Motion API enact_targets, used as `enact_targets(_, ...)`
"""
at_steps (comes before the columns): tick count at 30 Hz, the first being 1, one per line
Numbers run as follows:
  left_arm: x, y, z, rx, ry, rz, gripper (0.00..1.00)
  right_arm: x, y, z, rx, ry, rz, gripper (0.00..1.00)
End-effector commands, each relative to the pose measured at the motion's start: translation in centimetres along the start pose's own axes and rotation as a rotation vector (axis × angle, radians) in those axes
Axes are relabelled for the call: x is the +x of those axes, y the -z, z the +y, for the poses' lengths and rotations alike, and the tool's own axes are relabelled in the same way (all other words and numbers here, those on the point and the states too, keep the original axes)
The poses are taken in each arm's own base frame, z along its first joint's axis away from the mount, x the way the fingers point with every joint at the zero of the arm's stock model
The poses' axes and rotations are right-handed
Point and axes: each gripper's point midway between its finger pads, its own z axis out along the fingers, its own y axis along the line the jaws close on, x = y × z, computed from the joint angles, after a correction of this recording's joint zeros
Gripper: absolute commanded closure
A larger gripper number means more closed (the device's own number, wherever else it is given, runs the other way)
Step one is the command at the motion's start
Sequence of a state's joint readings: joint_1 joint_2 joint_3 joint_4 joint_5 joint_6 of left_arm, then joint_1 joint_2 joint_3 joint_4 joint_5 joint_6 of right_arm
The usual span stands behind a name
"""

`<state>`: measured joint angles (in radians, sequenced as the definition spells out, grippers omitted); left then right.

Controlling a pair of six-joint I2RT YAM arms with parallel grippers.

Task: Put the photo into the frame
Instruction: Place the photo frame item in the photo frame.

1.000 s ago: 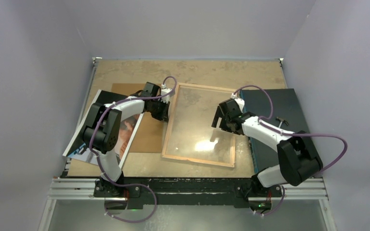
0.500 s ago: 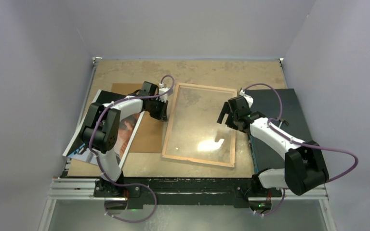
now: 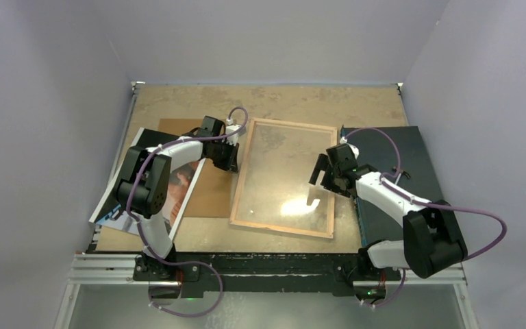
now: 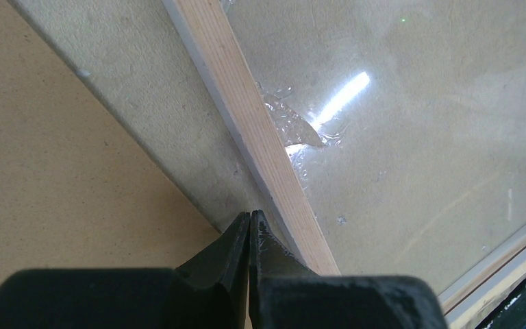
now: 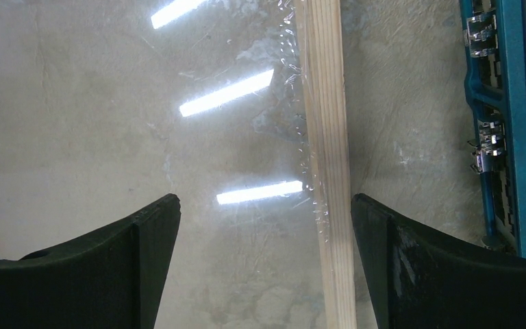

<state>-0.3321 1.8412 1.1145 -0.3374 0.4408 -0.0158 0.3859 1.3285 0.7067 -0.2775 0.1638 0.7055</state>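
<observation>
The frame (image 3: 241, 179) lies in the middle of the table with its light wood back up and a glossy clear sheet inside it. The photo (image 3: 181, 186) lies face up at the left, mostly hidden under my left arm. My left gripper (image 3: 231, 163) is shut and empty, its tips (image 4: 250, 218) low on the table just outside the frame's left rail (image 4: 255, 123). My right gripper (image 3: 318, 182) hangs open above the frame's right rail (image 5: 325, 137). That rail runs between its fingers (image 5: 266, 205), nearer the right one, and nothing is gripped.
A plain brown backing board (image 3: 211, 193) lies between the photo and the frame. A dark mat (image 3: 383, 147) with a teal edge (image 5: 514, 103) lies at the right, a hammer (image 3: 401, 173) on it. Grey walls close in the back and both sides.
My right gripper has shifted to the right, from over the clear sheet to above the frame's right rail. The left arm has stayed put.
</observation>
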Motion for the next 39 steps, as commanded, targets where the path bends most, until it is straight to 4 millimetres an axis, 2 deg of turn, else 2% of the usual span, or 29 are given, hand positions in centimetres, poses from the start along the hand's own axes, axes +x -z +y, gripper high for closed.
enact_targets(1,-0.7,0.2,-0.4,0.027,-0.011,-0.033,1.00,0.2,-0.2,0.9,-0.043,-0.004,0.012,0.04)
enact_targets(10,-0.1,-0.5,-0.6,0.032,-0.020,-0.016,1.00,0.4,-0.3,1.3,-0.058,-0.012,0.023,0.07)
enact_targets(17,-0.1,-0.3,-0.5,0.025,-0.023,-0.018,1.00,-1.9,2.2,1.3,-0.042,-0.026,-0.055,0.06)
enact_targets(24,-0.1,-0.2,-0.5,0.024,-0.023,-0.021,1.00,0.1,1.6,1.3,-0.085,-0.030,-0.001,0.06)
enact_targets(31,-0.1,-0.3,-0.5,0.023,-0.023,-0.021,1.00,1.3,0.8,1.7,-0.130,-0.028,0.027,0.07)
enact_targets(39,0.0,-0.5,-0.5,0.028,-0.021,-0.019,1.00,2.4,0.6,1.8,-0.152,-0.036,0.073,0.07)
